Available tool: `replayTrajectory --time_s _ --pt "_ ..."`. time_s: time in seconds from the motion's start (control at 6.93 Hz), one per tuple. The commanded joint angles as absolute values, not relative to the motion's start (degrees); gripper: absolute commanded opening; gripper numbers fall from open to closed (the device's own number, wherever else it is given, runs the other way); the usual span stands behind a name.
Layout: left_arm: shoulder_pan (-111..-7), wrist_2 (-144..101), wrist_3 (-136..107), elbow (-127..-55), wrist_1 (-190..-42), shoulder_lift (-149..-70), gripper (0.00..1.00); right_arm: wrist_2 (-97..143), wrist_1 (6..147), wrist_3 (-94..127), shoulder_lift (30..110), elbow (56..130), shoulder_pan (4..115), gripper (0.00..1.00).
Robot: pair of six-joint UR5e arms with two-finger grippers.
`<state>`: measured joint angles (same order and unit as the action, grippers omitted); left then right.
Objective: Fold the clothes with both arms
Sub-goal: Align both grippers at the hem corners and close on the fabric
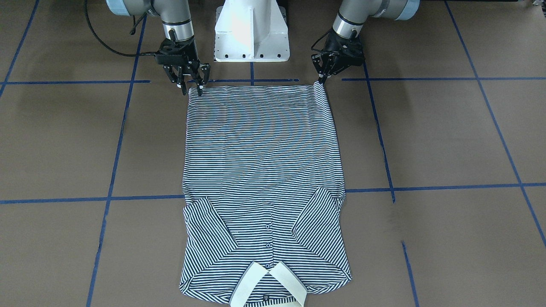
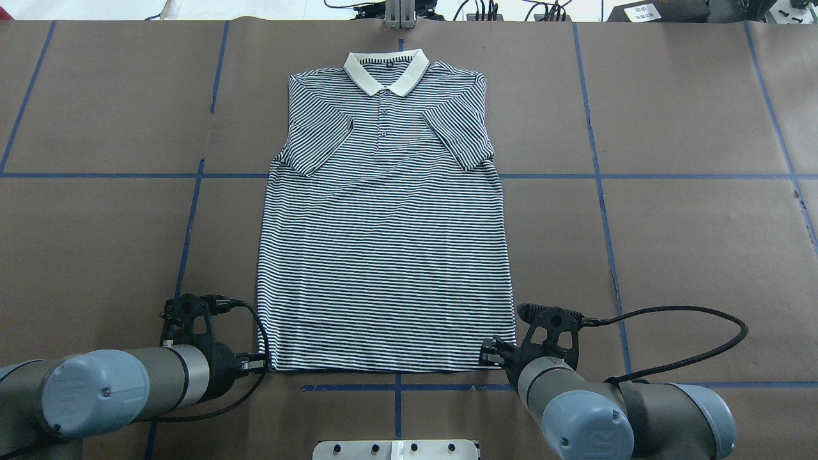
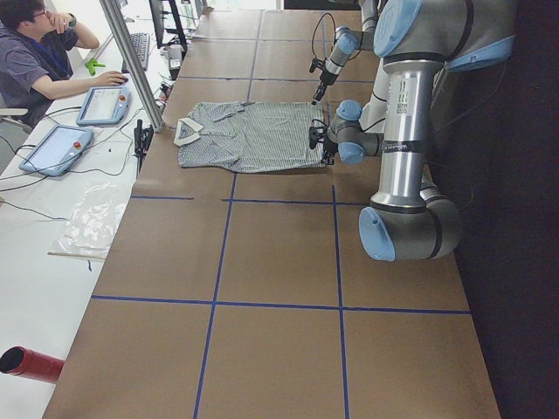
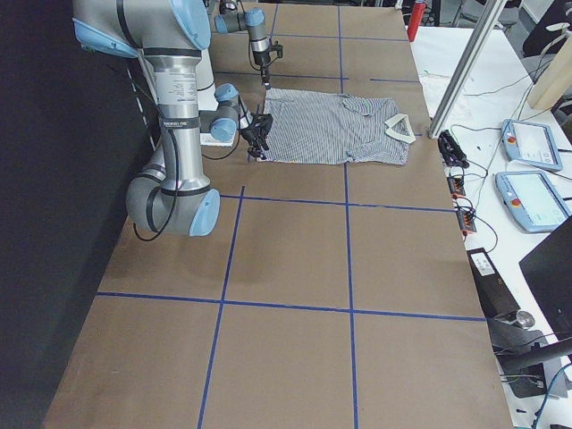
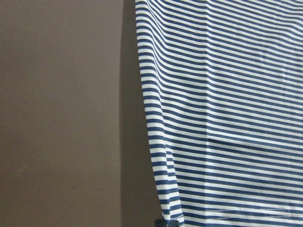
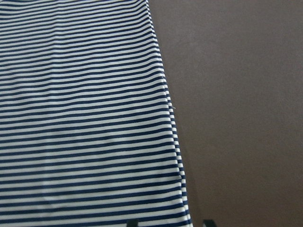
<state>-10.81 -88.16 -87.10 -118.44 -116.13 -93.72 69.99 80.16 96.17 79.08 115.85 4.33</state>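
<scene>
The cream collar [image 1: 251, 283] of a navy-and-white striped polo shirt [image 1: 262, 157] lies closest to the front-facing lens, at the end of the garment farthest from both grippers. The shirt is spread face up on the brown table [image 1: 448, 140], buttons [image 1: 268, 245] showing and both short sleeves [image 1: 211, 232] folded in across the chest. Its straight hem runs from one tool to the other.

The right gripper [image 1: 192, 88] stands at its own corner of the hem with its jaws spread wide. The wrist view shows the corner of cloth lying between the two dark fingertips [image 6: 207, 222], with nothing clamped.

At the opposite corner the left gripper [image 1: 320, 79] has its fingers drawn close together on the fabric. The cloth there rises in a small peak to meet them, and the shirt's side edge just ahead of the tool casts a shadow on the table.

The white pedestal base [image 1: 251, 32] sits between the two grippers and behind them. Blue tape lines [image 1: 431, 186] cross the table on either side. In the left side view, a person [image 3: 35, 61] sits at a bench beyond the collar end.
</scene>
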Motion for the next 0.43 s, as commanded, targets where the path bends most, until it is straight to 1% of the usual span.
replayTrajectory --time_s 0.0,0.29 --pt "-10.81 -88.15 -87.10 -118.39 -116.19 -93.60 0.00 69.79 80.24 96.24 79.10 115.67 3.96 0.53" --pt "-10.81 -88.15 -87.01 -118.39 -116.19 -93.60 0.00 69.79 80.24 96.24 79.10 115.49 3.87 0.53"
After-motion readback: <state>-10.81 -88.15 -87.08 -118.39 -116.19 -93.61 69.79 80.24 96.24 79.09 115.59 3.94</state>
